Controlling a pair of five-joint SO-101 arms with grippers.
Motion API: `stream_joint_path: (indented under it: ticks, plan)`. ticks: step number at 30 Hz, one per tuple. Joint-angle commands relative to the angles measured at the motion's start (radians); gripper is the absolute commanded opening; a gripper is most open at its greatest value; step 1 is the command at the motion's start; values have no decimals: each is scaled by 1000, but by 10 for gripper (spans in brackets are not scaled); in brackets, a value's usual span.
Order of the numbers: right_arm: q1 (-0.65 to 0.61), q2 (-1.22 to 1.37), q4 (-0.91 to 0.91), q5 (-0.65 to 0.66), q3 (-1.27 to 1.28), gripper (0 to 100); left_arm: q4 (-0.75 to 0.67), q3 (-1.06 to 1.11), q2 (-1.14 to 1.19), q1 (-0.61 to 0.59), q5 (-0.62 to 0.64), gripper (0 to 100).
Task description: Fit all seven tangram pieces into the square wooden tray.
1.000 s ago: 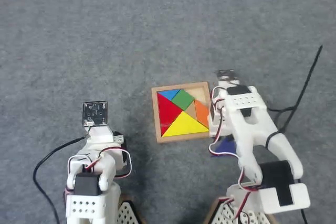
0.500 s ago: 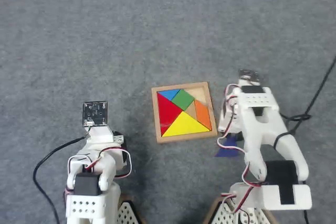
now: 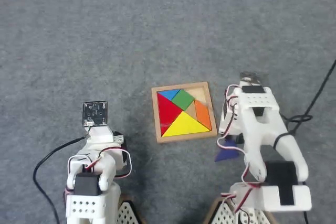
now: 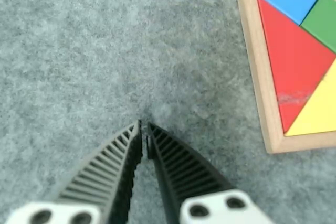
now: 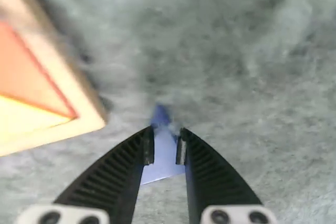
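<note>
**Beside the square wooden tray [image 3: 156,116], near right corner: dark blue piece [image 3: 227,154] in right tool [image 5: 165,135]**

Tray lies flat near the middle of the grey tabletop [image 3: 105,40]. Seated inside are the red piece [image 3: 168,114], yellow piece [image 3: 185,125], green piece [image 3: 183,99], light blue piece [image 3: 169,94] and orange piece [image 3: 202,115]. Bare wood shows at its far right corner.

Dark blue piece is outside the tray, low on the tabletop just off the near right corner. The right arm [image 3: 257,124] partly overhangs it in the high view.

Right tool is narrowed down onto that piece. One finger sits on each side, blue fills the slim gap, and the pointed tip pokes out past the fingertips. The pictures do not show whether the piece is lifted or resting.

Left tool [image 4: 143,129] has its fingers pressed together with nothing between them. It hangs over plain grey surface, with the tray's left wall off to one side and apart from it.

In the way:
- The tray's right wall stands between the dark blue piece and the bare corner.
- The right arm sits just beside that wall.
- A black cable [image 3: 315,103] trails on the right arm's outer side.
- Another cable [image 3: 47,166] loops by the left arm [image 3: 97,156].

Room: a wide grey stretch runs beyond the tray to the tabletop's far edge, and a grey strip separates the left arm from the tray.
</note>
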Motion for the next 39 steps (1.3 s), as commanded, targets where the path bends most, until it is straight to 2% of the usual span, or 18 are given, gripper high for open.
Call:
stream_joint_path:
  ticks: [1, 4, 8, 14, 19, 22, 24, 28, 31, 35, 39]
  plan:
    - [-33, -145, 13, 9, 28, 80, 2, -12, -20, -6, -11, 14]
    - [-39, -239, -16, 20, 97, 84, 2, -12, -20, -6, -11, 14]
    - [-105, -257, -22, 97, 166, 116, 2, -12, -20, -6, -11, 14]
    - [-116, -119, -51, -29, 170, 255, 2, -12, -20, -6, -11, 14]
    - [-114, 18, -96, -41, 163, 263, 2, -12, -20, -6, -11, 14]
    - [-108, 88, -54, -41, 95, 262, 2, -12, -20, -6, -11, 14]
    - [-107, 120, -44, -41, 61, 234, 2, -12, -20, -6, -11, 14]
    - [-107, 137, -58, -34, 23, 108, 2, -12, -20, -6, -11, 14]
    - [-107, 136, -94, 35, 17, 11, 2, -12, -20, -6, -11, 14]
    - [-90, 134, -97, 52, 15, 4, 2, -12, -20, -6, -11, 14]
    - [-18, 53, -96, 60, 12, 6, 2, -12, -20, -6, -11, 14]
